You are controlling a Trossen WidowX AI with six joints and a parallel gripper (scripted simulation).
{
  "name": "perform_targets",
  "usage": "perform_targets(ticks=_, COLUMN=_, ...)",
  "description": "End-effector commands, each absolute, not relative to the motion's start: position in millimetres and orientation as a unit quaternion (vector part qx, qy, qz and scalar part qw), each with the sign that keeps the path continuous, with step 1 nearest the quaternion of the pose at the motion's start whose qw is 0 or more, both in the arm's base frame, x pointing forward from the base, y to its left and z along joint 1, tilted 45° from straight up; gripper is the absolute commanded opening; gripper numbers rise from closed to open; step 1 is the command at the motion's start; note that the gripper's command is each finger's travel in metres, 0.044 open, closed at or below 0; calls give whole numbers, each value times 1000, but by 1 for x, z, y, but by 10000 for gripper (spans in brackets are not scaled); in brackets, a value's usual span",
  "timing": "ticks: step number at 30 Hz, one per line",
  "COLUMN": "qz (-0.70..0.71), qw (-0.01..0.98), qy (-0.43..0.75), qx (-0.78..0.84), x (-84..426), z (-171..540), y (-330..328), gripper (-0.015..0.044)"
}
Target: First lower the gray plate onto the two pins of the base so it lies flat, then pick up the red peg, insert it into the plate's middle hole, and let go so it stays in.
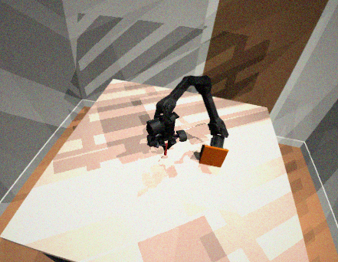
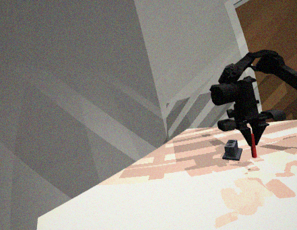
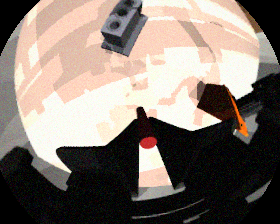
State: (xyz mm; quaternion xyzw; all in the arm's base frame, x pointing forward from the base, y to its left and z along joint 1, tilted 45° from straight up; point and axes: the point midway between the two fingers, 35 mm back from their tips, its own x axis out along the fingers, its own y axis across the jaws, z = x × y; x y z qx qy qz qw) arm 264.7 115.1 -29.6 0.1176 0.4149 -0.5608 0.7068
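Observation:
The red peg (image 1: 165, 149) (image 2: 254, 152) (image 3: 148, 143) stands nearly upright between the fingertips of my gripper (image 2: 253, 144) (image 3: 143, 121), which is shut on its middle part. Its lower end appears to be off the table, though the gap is hard to judge. The gray plate (image 2: 232, 145) (image 3: 119, 19) shows as the top of a gray block with a row of round openings. It looks level on the base (image 2: 232, 157) (image 3: 124, 50), whose wide foot rests on the table. The seam between plate and base is not clear. The peg is beside the block, apart from it. The arm hides the block in the top view.
An orange square panel (image 1: 213, 156) (image 3: 240, 116) stands by the arm's mount, to the right of the gripper. The table (image 1: 109, 199) (image 2: 146, 202) carries patches of bright light and shadow. Its far edge lies behind the arm.

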Motion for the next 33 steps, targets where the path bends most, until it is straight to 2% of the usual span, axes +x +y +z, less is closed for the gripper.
perform_targets(ticks=1, qz=-556, qw=709, qy=415, qx=123, x=273, z=-22, y=114, gripper=0)
perform_targets(ticks=33, qz=-554, qw=712, qy=409, qx=137, x=322, z=32, y=64, gripper=0)
